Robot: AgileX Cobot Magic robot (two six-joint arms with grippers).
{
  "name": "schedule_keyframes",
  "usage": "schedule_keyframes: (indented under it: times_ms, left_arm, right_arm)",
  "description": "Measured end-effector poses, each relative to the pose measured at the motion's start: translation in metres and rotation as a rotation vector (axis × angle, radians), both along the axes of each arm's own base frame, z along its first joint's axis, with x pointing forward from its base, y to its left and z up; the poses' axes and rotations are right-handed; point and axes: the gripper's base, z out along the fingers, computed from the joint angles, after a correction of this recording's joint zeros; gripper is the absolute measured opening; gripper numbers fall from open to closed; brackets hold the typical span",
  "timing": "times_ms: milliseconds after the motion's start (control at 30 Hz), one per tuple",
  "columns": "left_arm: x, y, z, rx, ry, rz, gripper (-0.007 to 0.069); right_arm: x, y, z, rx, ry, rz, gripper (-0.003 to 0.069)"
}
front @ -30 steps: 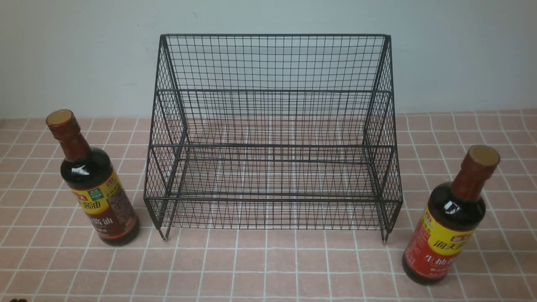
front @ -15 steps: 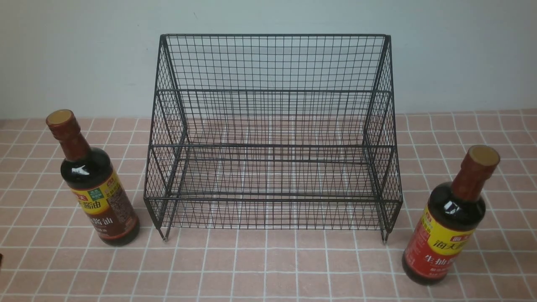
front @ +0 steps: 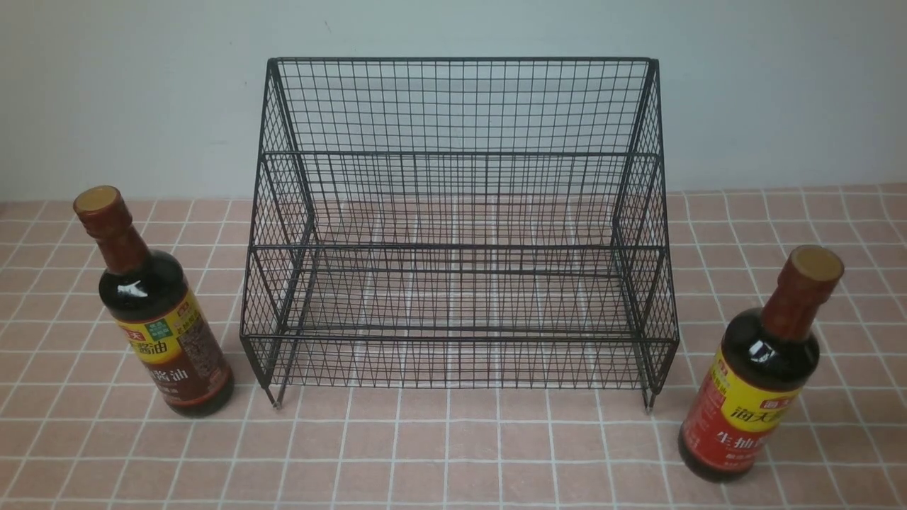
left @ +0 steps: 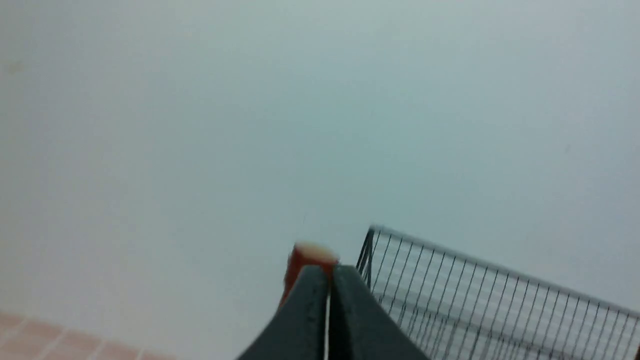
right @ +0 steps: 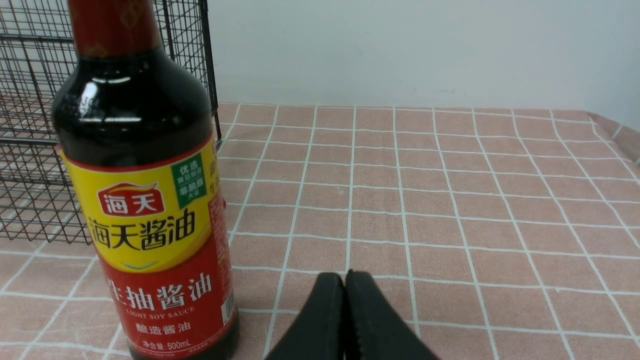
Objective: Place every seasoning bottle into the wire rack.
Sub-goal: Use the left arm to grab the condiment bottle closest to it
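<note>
The black wire rack stands empty in the middle of the table, against the wall. One seasoning bottle with a yellow and brown label stands upright left of the rack. The other, with a yellow and red label, stands upright to the rack's right. Neither gripper shows in the front view. In the blurred left wrist view my left gripper is shut and empty, with a reddish bottle neck just beyond its tips and the rack beside it. My right gripper is shut and empty, low beside the red-labelled bottle.
The table wears a pink tiled cloth. A pale wall rises straight behind the rack. The cloth's edge shows far off in the right wrist view.
A dark bit of the left arm at the front view's lower left edge has gone out of sight. The brown-labelled bottle and the rack's left side sit slightly further left.
</note>
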Motion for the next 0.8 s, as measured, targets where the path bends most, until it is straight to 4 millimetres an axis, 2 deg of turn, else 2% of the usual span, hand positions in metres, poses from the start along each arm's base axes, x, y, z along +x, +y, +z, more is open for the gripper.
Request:
schedule_keyframes:
  times_ms: [133, 167, 233, 300, 400, 600, 700, 767, 800]
  left_arm:
    - [0.005, 0.0, 0.018, 0.011, -0.015, 0.011, -0.0006]
    - [0.012, 0.0, 0.034, 0.037, 0.01, 0.015, -0.0006]
    - [0.028, -0.003, 0.048, 0.108, 0.086, 0.02, -0.0006]
    - [0.035, -0.004, 0.054, 0.136, 0.108, 0.02, -0.0006]
    - [0.071, -0.008, 0.063, 0.24, 0.229, 0.002, -0.0006]
    - [0.123, -0.011, 0.055, 0.221, 0.396, -0.042, 0.0012]
    - [0.137, -0.013, 0.05, 0.206, 0.42, -0.058, 0.0057]
    - [0.138, -0.013, 0.05, 0.211, 0.414, -0.062, 0.0075]
    - [0.139, -0.014, 0.05, 0.225, 0.404, -0.067, 0.0109]
  right_arm:
    - [0.0, 0.0, 0.0, 0.0, 0.0, 0.0, -0.0015]
    - [0.0, 0.0, 0.0, 0.0, 0.0, 0.0, -0.0015]
    - [0.0, 0.0, 0.0, 0.0, 0.0, 0.0, -0.0015]
    - [0.0, 0.0, 0.0, 0.0, 0.0, 0.0, -0.0015]
    - [0.0, 0.0, 0.0, 0.0, 0.0, 0.0, -0.0015]
    - [0.0, 0.0, 0.0, 0.0, 0.0, 0.0, -0.0015]
    - [0.0, 0.0, 0.0, 0.0, 0.0, 0.0, -0.0015]
    - [0.0, 0.0, 0.0, 0.0, 0.0, 0.0, -0.0015]
    - [0.0, 0.0, 0.0, 0.0, 0.0, 0.0, -0.0015]
